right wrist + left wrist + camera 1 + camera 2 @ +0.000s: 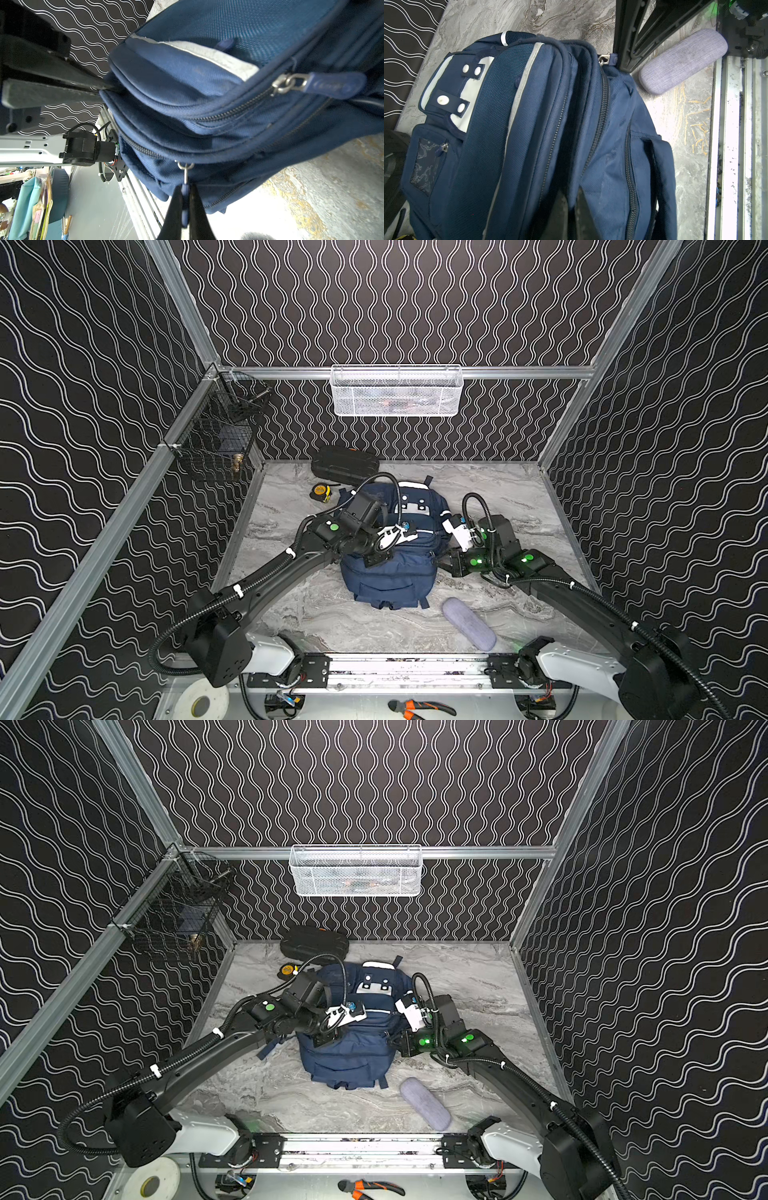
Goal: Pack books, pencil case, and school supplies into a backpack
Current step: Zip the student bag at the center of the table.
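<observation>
Right gripper [185, 194] clenched on a zip pull [185, 216] of the backpack [390, 580], centre table.
Judged step: unzipping. Draw the pull along its track, not upward, while the left gripper [405, 533], clamped on backpack fabric, holds the seam taut. Count, largest first: two arms [266, 585], one backpack, one pencil case [468, 624] lying near-right of it, apart; books and other supplies not visible.
</observation>
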Controlling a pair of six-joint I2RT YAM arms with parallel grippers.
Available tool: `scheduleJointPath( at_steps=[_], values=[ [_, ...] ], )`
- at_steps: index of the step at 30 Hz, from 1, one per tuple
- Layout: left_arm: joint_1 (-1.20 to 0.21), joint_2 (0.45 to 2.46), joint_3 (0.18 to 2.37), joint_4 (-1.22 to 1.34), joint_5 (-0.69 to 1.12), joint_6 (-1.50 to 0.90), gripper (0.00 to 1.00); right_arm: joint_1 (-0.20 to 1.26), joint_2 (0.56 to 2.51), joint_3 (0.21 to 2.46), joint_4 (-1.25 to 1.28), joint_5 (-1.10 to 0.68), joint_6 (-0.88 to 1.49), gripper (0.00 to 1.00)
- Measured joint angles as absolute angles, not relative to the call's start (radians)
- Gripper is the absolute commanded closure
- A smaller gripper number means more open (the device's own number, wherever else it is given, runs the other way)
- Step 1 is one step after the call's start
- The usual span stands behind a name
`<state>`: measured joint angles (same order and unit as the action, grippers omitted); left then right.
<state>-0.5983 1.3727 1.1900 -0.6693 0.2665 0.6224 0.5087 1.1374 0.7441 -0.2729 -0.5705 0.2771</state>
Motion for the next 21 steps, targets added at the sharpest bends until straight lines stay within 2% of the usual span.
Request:
scheduleJointPath(
  at_steps=[8,15,21],
  values=[
    [-0.581,1.323,1.172,-0.656,0.267,0.627,1.00,0.450,1.135,0.740,-0.311,-0.447,0.301,1.00],
    [-0.580,1.294,1.171,-0.628,0.299,0.631,1.00,0.299,1.234,0.787,-0.324,-0.536,0.321,1.00],
    [-0.577,1.264,1.137,-0.607,0.318,0.641,1.00,0.242,1.374,0.898,-0.375,-0.566,0.329,1.00]
  ],
)
